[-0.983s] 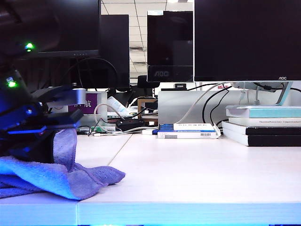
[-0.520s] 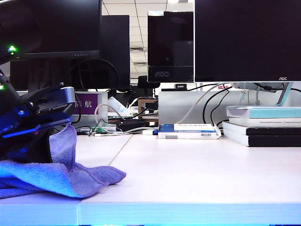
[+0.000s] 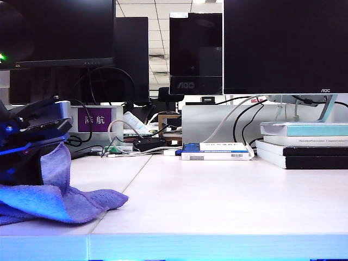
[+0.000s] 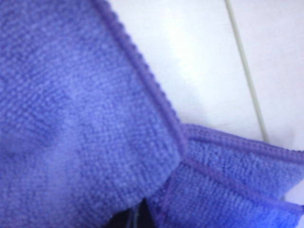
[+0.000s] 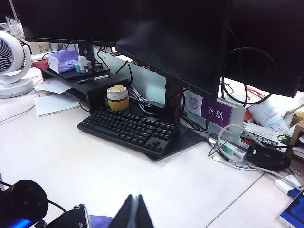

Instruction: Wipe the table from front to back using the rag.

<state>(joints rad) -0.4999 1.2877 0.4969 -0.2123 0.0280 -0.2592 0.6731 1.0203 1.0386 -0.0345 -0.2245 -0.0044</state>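
We judge the rag (image 3: 60, 198) to be light, soft and limp: it drapes and folds on itself, a fuzzy lavender cloth with a stitched hem. It should slide readily over the smooth matte worktop (image 3: 217, 201), but, being so floppy, it will likely bunch or trail behind rather than push flat. The best hold, in our view, is a pinch on a raised fold near the middle, so that cloth spreads on both sides of the grip and stays pressed down.

The rag lies at the front left of the worktop in the exterior view, near the front edge, one corner reaching toward the thin seam line (image 3: 122, 182). The left hand (image 3: 32, 149) sits directly over it at the far left, and a fold of cloth rises up against the hand's underside. In the left wrist view the rag (image 4: 95, 118) fills nearly everything, with two hemmed layers overlapping and bare worktop (image 4: 199, 66) beyond; the fingertips show at the bottom edge, partly hidden by cloth. We take the left hand as closed, pinching the rag.

The right hand (image 5: 135, 213) shows in its own wrist view with its fingers pressed together, holding nothing, raised above the worktop and facing a keyboard (image 5: 128, 130) and monitors, well apart from the rag.
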